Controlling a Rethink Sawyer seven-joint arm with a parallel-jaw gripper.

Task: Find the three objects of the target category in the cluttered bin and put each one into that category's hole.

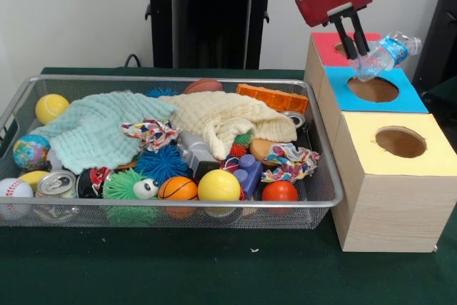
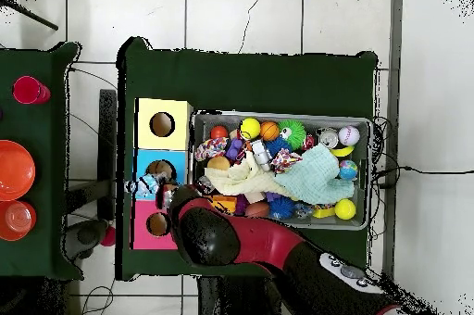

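Observation:
My gripper (image 1: 355, 53) hangs above the box, shut on a see-through plastic bottle with a blue label (image 1: 384, 55). The bottle lies tilted just above the far edge of the blue-surround hole (image 1: 373, 89). In the overhead view the bottle (image 2: 146, 185) shows beside that hole (image 2: 159, 170), with the gripper (image 2: 167, 191) partly under the arm. The wire mesh bin (image 1: 323, 203) sits left of the box, full of toys. No other bottles show; cloths cover part of the bin.
The pale wooden box also has a red-surround hole (image 1: 341, 47) behind and a yellow-surround hole (image 1: 400, 142) in front. The bin holds a mint cloth (image 1: 100, 130), a cream cloth (image 1: 228, 119), balls, a silver can (image 1: 56, 183) and an orange block (image 1: 273, 98).

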